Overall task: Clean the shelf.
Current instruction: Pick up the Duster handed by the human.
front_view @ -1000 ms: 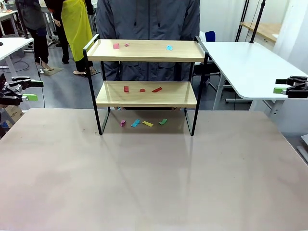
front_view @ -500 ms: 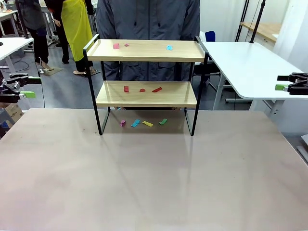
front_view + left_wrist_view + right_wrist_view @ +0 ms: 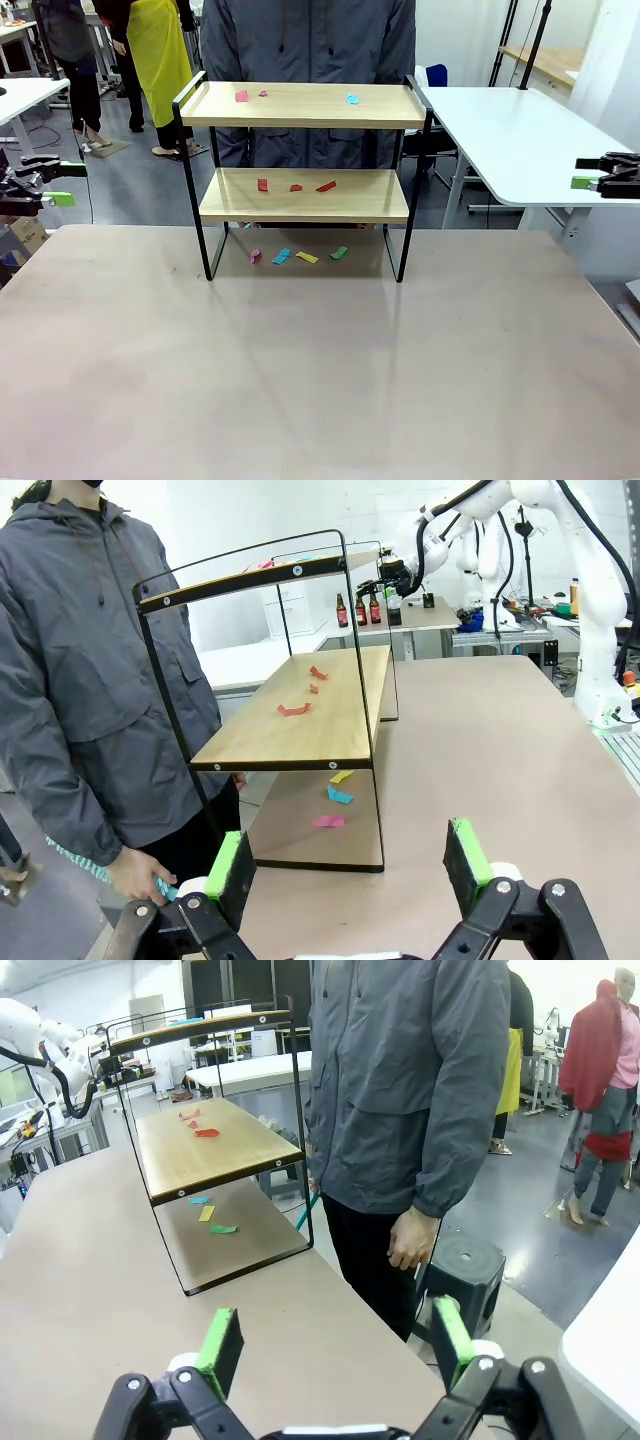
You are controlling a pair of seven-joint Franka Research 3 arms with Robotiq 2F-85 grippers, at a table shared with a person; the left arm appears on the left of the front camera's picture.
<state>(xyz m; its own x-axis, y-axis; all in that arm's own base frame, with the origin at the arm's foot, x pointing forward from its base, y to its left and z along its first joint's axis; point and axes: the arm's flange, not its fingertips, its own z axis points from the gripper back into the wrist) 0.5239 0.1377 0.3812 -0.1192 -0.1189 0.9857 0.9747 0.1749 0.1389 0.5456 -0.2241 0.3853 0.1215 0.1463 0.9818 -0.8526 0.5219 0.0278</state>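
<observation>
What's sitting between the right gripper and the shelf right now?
Nothing: in the right wrist view, bare table runs from the right gripper to the shelf; the person stands off to the side.

Workroom, front view. A pale tabletop [image 3: 320,380] fills the foreground; beyond it lie a grey floor [image 3: 130,185] and a white wall [image 3: 460,40]. A white table [image 3: 520,140] with a rounded corner stands at right, a second white table [image 3: 25,95] at far left. A wood-topped bench [image 3: 548,62] and a black pole [image 3: 536,42] stand near the wall. Right wrist view: a black stool [image 3: 462,1260]. Lighting is even.
</observation>
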